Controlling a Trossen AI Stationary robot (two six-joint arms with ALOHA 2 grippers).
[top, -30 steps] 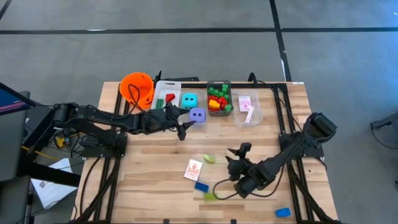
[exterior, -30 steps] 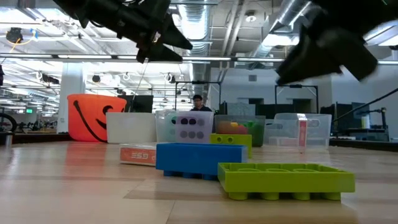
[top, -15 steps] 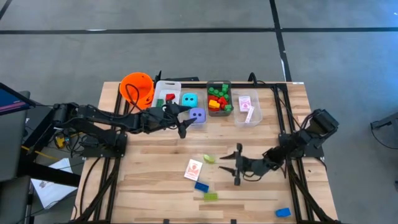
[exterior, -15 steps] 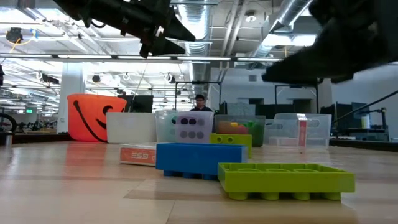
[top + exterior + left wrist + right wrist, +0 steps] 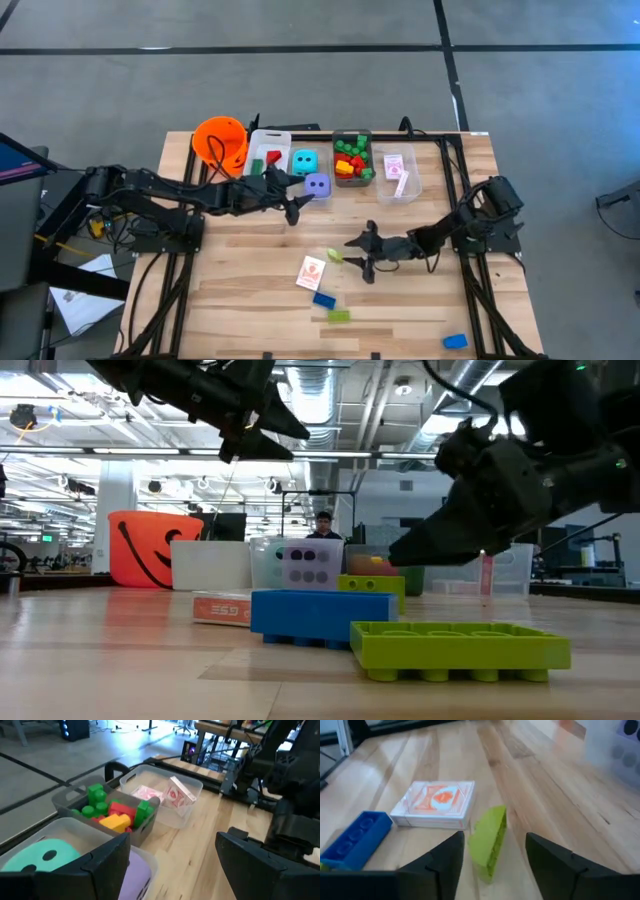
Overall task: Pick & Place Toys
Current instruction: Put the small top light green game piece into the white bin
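Only overhead: lone blue brick (image 5: 455,341).

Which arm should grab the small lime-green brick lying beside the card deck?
The right. The right gripper already sits open just beside the small lime-green plastic brick, which shows framed between its fingers in its wrist view. The left gripper hovers up by the clear bin holding the purple die, farther off.

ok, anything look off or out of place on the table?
The orange bucket stands upright beside the bins. A lime brick stands on edge next to the card pack, in front of the right gripper. Nothing looks spilled or damaged.
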